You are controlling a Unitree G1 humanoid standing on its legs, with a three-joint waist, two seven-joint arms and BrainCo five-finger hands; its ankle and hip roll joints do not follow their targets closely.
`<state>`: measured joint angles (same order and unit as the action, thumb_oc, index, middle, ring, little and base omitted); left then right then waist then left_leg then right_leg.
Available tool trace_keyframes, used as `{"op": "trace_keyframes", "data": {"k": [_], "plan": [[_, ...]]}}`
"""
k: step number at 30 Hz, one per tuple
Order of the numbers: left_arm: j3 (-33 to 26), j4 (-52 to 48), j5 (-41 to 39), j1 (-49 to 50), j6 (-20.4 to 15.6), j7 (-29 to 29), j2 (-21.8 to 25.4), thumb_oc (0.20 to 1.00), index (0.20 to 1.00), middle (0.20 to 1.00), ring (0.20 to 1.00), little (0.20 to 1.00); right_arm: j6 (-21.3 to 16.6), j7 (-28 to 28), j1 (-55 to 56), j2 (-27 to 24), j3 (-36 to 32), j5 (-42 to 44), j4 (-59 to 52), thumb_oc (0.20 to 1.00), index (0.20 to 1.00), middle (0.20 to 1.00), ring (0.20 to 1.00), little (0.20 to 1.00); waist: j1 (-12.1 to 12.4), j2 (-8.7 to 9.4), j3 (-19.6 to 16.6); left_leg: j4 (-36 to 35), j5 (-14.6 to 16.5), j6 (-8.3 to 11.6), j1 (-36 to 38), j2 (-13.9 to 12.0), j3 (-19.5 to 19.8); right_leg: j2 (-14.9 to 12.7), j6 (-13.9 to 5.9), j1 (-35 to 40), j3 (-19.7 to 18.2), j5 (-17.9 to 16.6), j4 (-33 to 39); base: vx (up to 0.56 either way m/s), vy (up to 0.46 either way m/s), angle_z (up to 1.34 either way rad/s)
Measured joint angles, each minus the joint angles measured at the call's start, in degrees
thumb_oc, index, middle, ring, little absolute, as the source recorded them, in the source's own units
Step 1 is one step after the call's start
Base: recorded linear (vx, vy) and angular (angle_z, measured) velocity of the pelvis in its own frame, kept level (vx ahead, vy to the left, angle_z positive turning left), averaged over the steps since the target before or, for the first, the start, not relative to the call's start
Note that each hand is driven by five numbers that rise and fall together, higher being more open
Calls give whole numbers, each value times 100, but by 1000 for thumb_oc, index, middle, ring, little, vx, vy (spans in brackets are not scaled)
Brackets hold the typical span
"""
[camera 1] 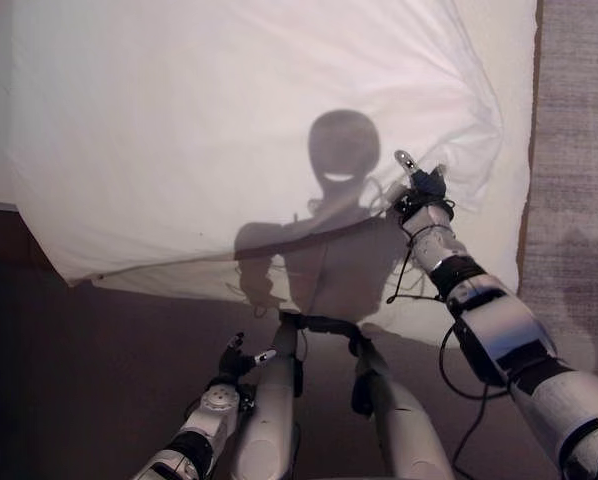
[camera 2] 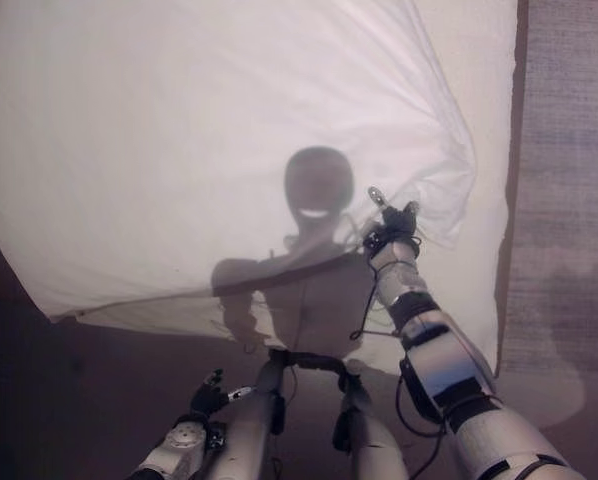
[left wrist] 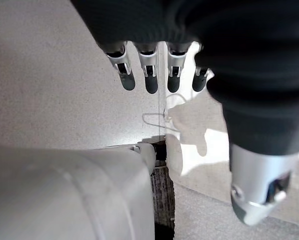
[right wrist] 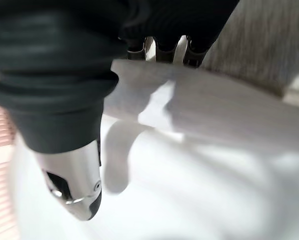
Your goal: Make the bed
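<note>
A white cover [camera 1: 229, 130] lies spread over the bed, and its near edge lies slantwise across the top of the mattress. My right hand [camera 1: 424, 190] is stretched out to the cover's right part, where creases run together at the hand. In the right wrist view its fingers [right wrist: 159, 50] hook over a fold of the white cloth [right wrist: 214, 150], their tips are hidden behind it, and the thumb [right wrist: 74, 185] sticks out apart. My left hand [camera 1: 237, 358] hangs low by my side with relaxed fingers [left wrist: 148, 75], holding nothing.
A strip of bare white mattress [camera 1: 504, 60] shows at the bed's right side, past the cover. Grey carpet [camera 1: 579, 150] runs along the right of the bed. Dark floor [camera 1: 69, 380] lies before the bed's near edge.
</note>
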<state>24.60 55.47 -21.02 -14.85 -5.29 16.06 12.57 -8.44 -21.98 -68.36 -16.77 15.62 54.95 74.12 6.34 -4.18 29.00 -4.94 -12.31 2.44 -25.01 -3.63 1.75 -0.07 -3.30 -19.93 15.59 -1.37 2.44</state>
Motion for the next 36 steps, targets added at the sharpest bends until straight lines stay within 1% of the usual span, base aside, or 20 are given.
{"op": "trace_keyframes", "data": {"k": [1, 3, 5, 6, 12, 16, 17, 18, 19, 20, 22, 23, 24, 27, 30, 31, 32, 34, 35, 36], "plan": [[104, -5, 0, -32, 0, 26, 2, 1000, 1000, 1000, 1000, 1000, 105, -67, -81, 4, 11, -156, 63, 937, 937, 937, 937, 937, 5, 0, 0, 0, -7, -2, -3, 0, 3, 0, 0, 5, 18, 0, 0, -2, -9, 8], [148, -29, -1, -39, -2, 43, -21, 1000, 1000, 1000, 1000, 1000, 154, -122, -109, 47, -15, -254, 57, 686, 686, 686, 686, 686, 6, 0, 0, 0, -15, -1, -3, 0, 22, -1, 0, 17, 49, 1, 0, 4, -5, 7], [157, -33, -6, -39, -3, 96, -20, 1000, 1000, 1000, 1000, 1000, 163, -193, -108, 52, -91, -262, 67, 373, 373, 373, 373, 373, 21, 0, 0, 0, -27, -1, -5, 0, 47, 0, 0, 22, 67, 1, -1, -1, 3, 4], [160, -30, -16, -39, -2, 126, -13, 1000, 1000, 1000, 1000, 1000, 169, -233, -109, 72, -147, -261, 83, 200, 200, 200, 200, 200, 27, 0, 0, 0, -33, -1, -6, 1, 54, 0, 1, 24, 71, 1, -3, 0, 0, 0], [167, -15, -53, -41, 1, 167, -13, 1000, 1000, 1000, 1000, 1000, 126, -283, -105, 315, -125, -244, -43, 200, 200, 200, 200, 200, -5, -1, -1, 0, -46, 0, -3, -3, 58, 5, 3, 26, 71, -1, -10, 0, 0, 0], [172, -230, -222, -19, 16, 180, -3, 1000, 1000, 1000, 1000, 1000, -13, -295, 184, 427, -69, -104, -936, 200, 200, 200, 200, 200, -69, -1, -1, 0, -46, -1, 8, 1, 51, -4, 3, 34, 70, -1, -17, -3, 8, 0], [172, -703, -504, 92, 12, 145, 51, 1000, 1000, 1000, 1000, 1000, -126, -274, 509, 390, -52, -26, -1581, 200, 200, 200, 200, 200, -54, -1, -1, 0, -47, -2, 18, 4, 42, -8, 3, 40, 70, -1, -31, 0, 0, 0], [177, -783, -577, 85, -53, 116, 44, 1000, 1000, 1000, 1000, 1000, -181, -260, 527, 414, -14, -15, -1584, 200, 200, 200, 200, 200, -59, -1, -1, 0, -47, -2, 38, 5, 39, -13, 1, 49, 67, 0, -41, 0, 0, 0], [191, -1487, -1040, 204, -13, 69, 108, 1000, 1000, 1000, 1000, 1000, -224, -291, 861, 418, -3, 203, -2303, 200, 200, 200, 200, 200, -78, 1, -2, 0, -47, -2, 55, 10, 27, -20, 1, 61, 66, 0, -50, -30, 31, -2], [239, -1808, -1153, 265, -40, 32, 148, 1000, 1000, 1000, 1000, 1000, -278, -269, 1016, 407, 3, 213, -2603, 200, 200, 200, 200, 200, -67, 1, -1, 0, -54, -11, 61, 14, 20, -23, 1, 61, 61, 0, -64, -48, 23, -5], [426, -2449, -1602, 256, -27, -120, 233, 1000, 1000, 1000, 1000, 1000, -338, -250, 1188, 392, 83, 270, -2936, 200, 200, 200, 200, 200, -90, 2, -1, 0, -54, -12, 137, 14, -2, -29, 1, 107, 35, 0, -86, -43, 10, -4], [758, -3235, -2165, 305, -12, -293, 454, 1000, 1000, 1000, 1000, 1000, -383, -234, 1393, 348, 114, 298, -3413, 200, 200, 200, 200, 200, -90, 3, -1, 0, -59, -18, 165, 14, -5, -28, 1, 130, 34, 0, -100, -30, 3, -2], [889, -3503, -2433, 245, -48, -515, 470, 1000, 1000, 1000, 1000, 1000, -419, -224, 1399, 362, 131, 300, -3451, 200, 200, 200, 200, 200, -110, 3, -1, -1, -60, -20, 217, 10, -14, -29, 0, 176, 19, 0, -110, 0, 0, 0], [1444, -3895, -3247, -78, 180, -891, 637, 1000, 1000, 1000, 1000, 1000, -421, -233, 1397, 363, 195, 299, -3534, 200, 200, 200, 200, 200, -137, 8, -2, -1, -63, -25, 309, 14, -37, -30, 1, 245, -14, 0, -135, -35, -2, -4], [1645, -3954, -4006, -256, 436, -1266, 563, 1000, 1000, 1000, 1000, 1000, -428, -224, 1375, 403, 331, 273, -3679, 200, 200, 200, 200, 200, -252, 20, -2, -1, -73, -38, 364, 24, -73, -43, 0, 268, -40, 1, -189, -14, -14, -3], [1655, -3969, -4144, -321, 469, -1276, 472, 1000, 1000, 1000, 1000, 1000, -424, -229, 1372, 395, 334, 255, -3697, 200, 200, 200, 200, 200, -297, 34, 1, -1, -73, -38, 382, 13, -92, -42, 3, 270, -66, -2, -189, -31, -32, -13], [1755, -3989, -4500, -301, 507, -1280, 492, 1000, 1000, 1000, 1000, 1000, -415, -227, 1382, 360, 371, 241, -3726, 200, 200, 200, 200, 200, -275, 50, 11, -1, -76, -43, 418, 20, -128, -41, 0, 279, -91, -1, -227, -11, -14, -9], [1854, -4067, -4797, -332, 515, -1274, 493, 1000, 1000, 1000, 1000, 1000, -411, -228, 1378, 305, 449, 220, -3758, 200, 200, 200, 200, 200, -291, 55, 10, -1, -74, -43, 460, 21, -134, -42, -2, 312, -95, 1, -232, -12, -5, -6], [1900, -4102, -5206, -407, 518, -1270, 443, 1000, 1000, 1000, 1000, 1000, -403, -226, 1370, 264, 546, 190, -3807, 200, 200, 200, 200, 200, -311, 62, 10, -1, -73, -44, 521, 6, -158, -41, -2, 354, -122, 1, -247, -17, -7, -5], [1905, -4099, -5275, -422, 519, -1270, 436, 1000, 1000, 1000, 1000, 1000, -401, -224, 1370, 270, 567, 190, -3809, 200, 200, 200, 200, 200, -327, 66, 10, -1, -73, -44, 541, 9, -160, -42, -2, 376, -124, 1, -248, -22, -12, -5]]}}
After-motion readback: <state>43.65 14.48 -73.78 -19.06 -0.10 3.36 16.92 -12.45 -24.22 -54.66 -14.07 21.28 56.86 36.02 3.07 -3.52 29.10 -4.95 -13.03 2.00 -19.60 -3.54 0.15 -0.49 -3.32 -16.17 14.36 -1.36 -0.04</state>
